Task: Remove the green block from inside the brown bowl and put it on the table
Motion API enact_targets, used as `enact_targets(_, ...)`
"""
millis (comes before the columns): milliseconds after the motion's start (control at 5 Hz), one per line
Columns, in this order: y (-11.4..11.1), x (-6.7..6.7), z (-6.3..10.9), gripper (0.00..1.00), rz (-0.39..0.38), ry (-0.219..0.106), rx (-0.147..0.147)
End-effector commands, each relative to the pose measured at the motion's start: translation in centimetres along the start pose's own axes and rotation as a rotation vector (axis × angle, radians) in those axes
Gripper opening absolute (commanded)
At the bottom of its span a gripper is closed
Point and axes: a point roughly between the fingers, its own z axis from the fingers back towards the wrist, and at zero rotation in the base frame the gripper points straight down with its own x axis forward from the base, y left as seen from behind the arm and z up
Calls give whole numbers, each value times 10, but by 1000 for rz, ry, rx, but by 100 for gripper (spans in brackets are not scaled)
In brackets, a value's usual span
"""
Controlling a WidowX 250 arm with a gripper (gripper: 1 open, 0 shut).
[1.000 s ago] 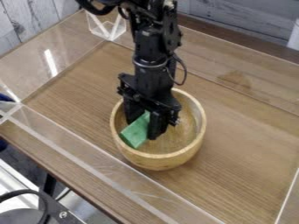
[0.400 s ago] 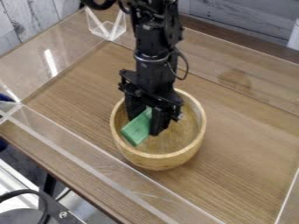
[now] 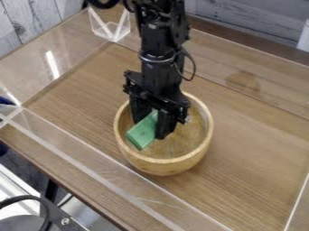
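Near the frame's centre we see the claw (image 3: 156,117) pointing down into the brown bowl (image 3: 193,155), clenched on the green block (image 3: 143,134), which sits tilted inside the bowl, on the desk (image 3: 85,99).

Black arm upright, wrist vertical — hand (image 3: 154,118) pointing straight down, fingers clamped shut.

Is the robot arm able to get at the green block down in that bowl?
Yes, it looks so. The gripper points straight down into the brown bowl, its jaws shut around the green block. The bowl is open on top and nothing else is in the way.
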Motion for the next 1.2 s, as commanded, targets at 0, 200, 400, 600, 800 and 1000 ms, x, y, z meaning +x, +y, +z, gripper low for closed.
enact_targets(0, 0, 12, 23, 0, -6, -88, 15)
enact_targets(200, -1, 13, 23, 0, -6, -89, 13)
enact_targets(400, -2, 13, 24, 0, -7, -91, 10)
enact_targets(600, -3, 14, 25, 0, -7, -92, 8)
enact_targets(800, 4, 12, 29, 0, 7, -98, 10)
enact_targets(1000, 18, 8, 30, 0, 37, -103, 12)
